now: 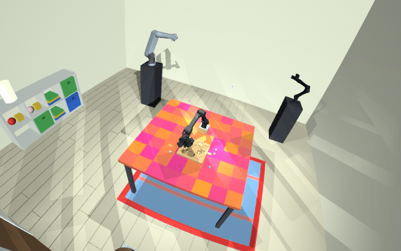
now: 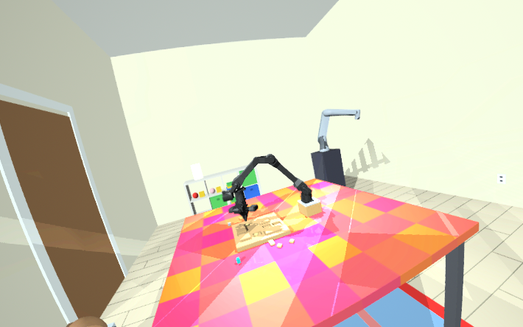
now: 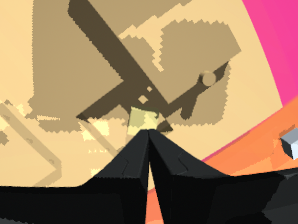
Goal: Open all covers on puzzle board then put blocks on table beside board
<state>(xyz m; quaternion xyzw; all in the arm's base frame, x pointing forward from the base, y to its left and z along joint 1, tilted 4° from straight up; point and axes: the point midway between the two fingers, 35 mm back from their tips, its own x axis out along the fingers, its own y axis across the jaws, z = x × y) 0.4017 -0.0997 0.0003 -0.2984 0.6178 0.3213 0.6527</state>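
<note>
Hovering closed tool over board.

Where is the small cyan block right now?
In the exterior view, the small cyan block rests on the checkered pink-and-orange table, clear of the tan wooden puzzle board and off its near-left corner, nearer the camera than the three pale blocks.
</note>
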